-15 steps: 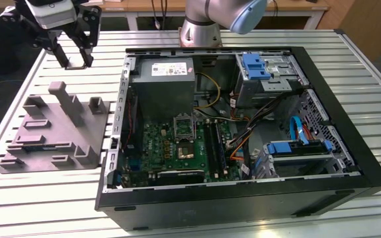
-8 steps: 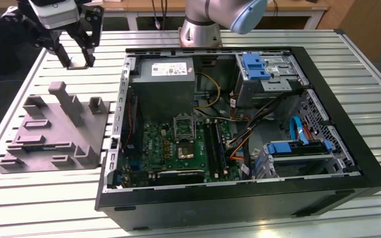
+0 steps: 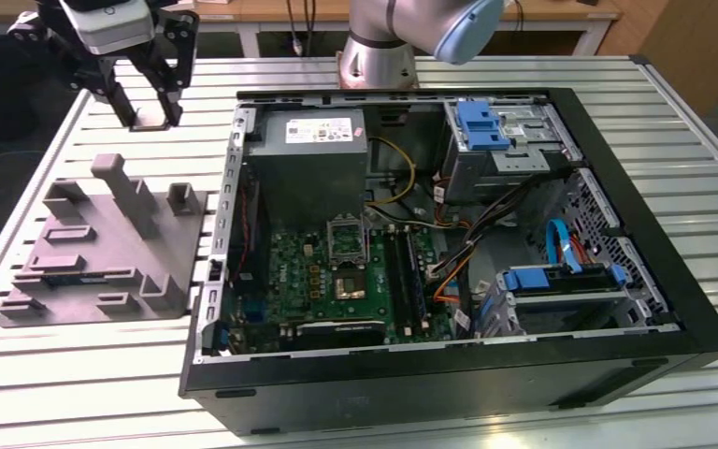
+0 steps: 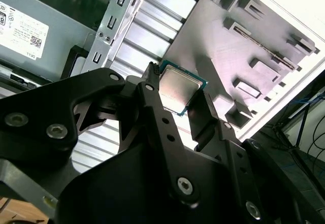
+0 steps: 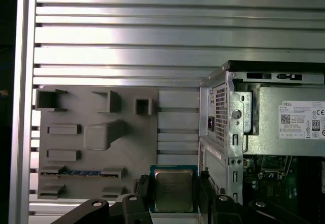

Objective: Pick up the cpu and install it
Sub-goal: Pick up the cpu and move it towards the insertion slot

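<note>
The black jointed fingers (image 4: 155, 102) were closed in on a small, flat, square cpu (image 4: 180, 89) with a silvery-grey metal top and a darker rim, one finger pressed against each of two opposite edges, so the chip sat clamped between the tips with its metal face uncovered; the first wrist view showed the same grip on the cpu (image 5: 173, 188). In the exterior view the fingers (image 3: 131, 105) hung clear above the ribbed aluminium surface (image 3: 85, 374), near its far edge toward the exterior view's left, so the chip rode in the air and rested on nothing. Just beside them, on the surface, lay the grey moulded plastic tray (image 3: 97, 253) with upright posts and shallow pockets. On the other side of the tray, toward the exterior view's right, the black open computer case (image 3: 459, 374) lay on its side, taking up most of the surface. Inside it a grey metal box (image 3: 315, 168) with a white label sat against the far wall, a green circuit board (image 3: 315, 281) lay nearer, and blue plastic brackets (image 3: 481, 126) sat at the far right corner.
</note>
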Tool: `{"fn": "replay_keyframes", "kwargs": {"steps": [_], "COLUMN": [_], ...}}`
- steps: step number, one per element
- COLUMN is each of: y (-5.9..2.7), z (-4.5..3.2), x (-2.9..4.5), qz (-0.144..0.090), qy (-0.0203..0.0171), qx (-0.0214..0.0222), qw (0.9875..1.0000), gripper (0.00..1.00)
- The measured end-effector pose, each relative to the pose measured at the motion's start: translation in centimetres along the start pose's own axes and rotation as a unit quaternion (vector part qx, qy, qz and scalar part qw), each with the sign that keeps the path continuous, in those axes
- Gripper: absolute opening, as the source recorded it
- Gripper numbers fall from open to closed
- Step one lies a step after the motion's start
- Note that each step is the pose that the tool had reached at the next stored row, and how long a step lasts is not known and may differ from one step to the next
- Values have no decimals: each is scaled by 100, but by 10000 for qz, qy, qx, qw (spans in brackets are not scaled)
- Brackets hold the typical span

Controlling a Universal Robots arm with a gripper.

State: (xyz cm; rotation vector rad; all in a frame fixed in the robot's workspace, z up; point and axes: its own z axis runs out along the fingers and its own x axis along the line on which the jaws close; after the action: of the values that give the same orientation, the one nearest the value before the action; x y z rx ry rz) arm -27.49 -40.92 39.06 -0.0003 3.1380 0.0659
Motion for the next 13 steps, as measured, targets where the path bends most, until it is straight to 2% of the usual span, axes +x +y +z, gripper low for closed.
{"fn": "replay_keyframes", "kwargs": {"steps": [13], "y": [0], "z": [0], "x": [-60], "qz": [0], "qy": [0], "qx": [0], "qw": [10000], "gripper": [47]}}
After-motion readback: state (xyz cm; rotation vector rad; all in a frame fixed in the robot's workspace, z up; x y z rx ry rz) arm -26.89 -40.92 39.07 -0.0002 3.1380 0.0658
